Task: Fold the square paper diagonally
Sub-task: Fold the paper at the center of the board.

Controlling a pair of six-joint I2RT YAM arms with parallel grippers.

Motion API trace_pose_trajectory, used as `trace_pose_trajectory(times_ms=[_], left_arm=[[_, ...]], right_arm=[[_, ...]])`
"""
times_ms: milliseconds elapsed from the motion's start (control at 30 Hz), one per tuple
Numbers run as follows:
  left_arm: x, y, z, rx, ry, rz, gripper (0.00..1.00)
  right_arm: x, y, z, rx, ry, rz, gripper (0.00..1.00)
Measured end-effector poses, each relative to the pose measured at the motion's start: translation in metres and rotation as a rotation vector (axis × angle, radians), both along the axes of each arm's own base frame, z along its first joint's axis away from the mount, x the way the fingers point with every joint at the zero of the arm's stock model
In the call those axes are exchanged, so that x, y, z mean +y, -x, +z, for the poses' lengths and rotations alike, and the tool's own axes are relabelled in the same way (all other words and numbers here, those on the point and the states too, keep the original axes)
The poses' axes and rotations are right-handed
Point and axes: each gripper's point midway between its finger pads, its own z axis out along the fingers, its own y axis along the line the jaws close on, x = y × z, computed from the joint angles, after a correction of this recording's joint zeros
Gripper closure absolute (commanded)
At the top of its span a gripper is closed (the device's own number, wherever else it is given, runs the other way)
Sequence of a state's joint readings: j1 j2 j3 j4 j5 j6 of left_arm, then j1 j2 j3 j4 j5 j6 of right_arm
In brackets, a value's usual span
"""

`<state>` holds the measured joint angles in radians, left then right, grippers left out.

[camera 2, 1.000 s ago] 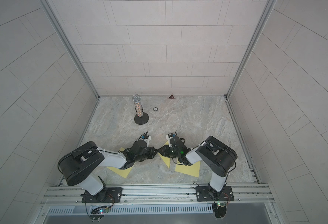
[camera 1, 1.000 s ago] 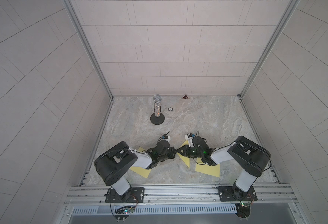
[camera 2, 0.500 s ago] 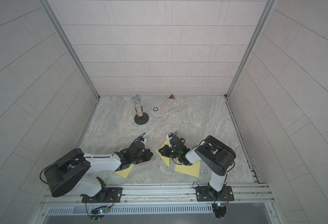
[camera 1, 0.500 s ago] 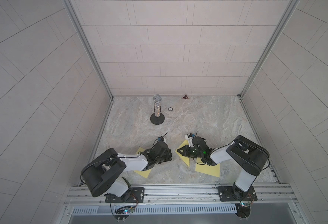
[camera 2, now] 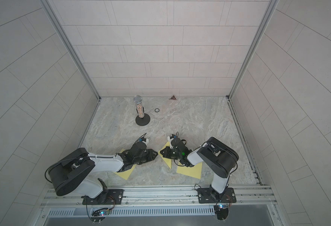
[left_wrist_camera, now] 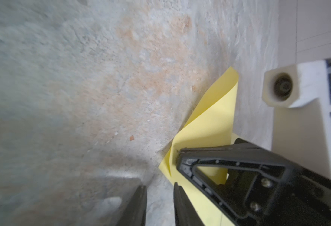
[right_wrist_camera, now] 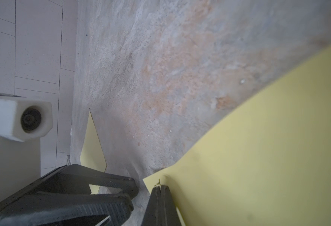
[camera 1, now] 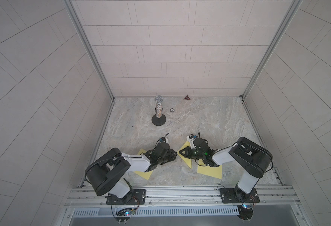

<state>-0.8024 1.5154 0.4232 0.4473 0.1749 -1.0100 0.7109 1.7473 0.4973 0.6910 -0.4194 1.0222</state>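
Grey veined marble-look tabletop, pale tiled walls on three sides. I see the right gripper pinched shut on one corner of the square yellow paper sheet. That corner is lifted, and the sheet is bent over on itself. I read the left gripper as narrowly parted over bare tabletop, its tip just beside the held corner. A second yellow paper sheet lies under the left arm.

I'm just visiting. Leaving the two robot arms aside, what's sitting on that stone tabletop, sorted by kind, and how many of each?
yellow paper sheets, each partly covered: 3
glittery microphone with a silver mesh head on a black round stand: 1
small black-and-white ring: 1
dark red triangular marker: 1
Total: 6
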Motion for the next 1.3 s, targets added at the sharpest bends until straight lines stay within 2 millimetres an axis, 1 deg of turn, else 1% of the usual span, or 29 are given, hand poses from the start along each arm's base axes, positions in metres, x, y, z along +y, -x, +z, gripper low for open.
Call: trace_pose_trajectory(times_ms=[233, 400, 600, 867, 1300], left_arm=[[-0.006, -0.009, 0.0, -0.011, 0.016, 0.017, 0.68], [-0.012, -0.017, -0.001, -0.015, 0.042, 0.039, 0.73], [-0.014, -0.023, -0.001, -0.016, 0.057, 0.061, 0.73], [-0.013, -0.023, -0.003, 0.002, 0.064, 0.078, 0.8], [-0.016, -0.02, -0.004, 0.026, 0.099, 0.088, 0.81]], right_arm=[[0.0, 0.0, 0.0, -0.001, 0.0, 0.004, 1.0], [0.0, 0.001, 0.0, -0.003, 0.001, 0.006, 1.0], [0.0, 0.001, 0.0, -0.003, 0.002, 0.009, 1.0], [0.0, 0.001, 0.0, -0.003, 0.002, 0.01, 1.0], [0.001, 0.002, 0.0, -0.002, 0.0, 0.013, 1.0]])
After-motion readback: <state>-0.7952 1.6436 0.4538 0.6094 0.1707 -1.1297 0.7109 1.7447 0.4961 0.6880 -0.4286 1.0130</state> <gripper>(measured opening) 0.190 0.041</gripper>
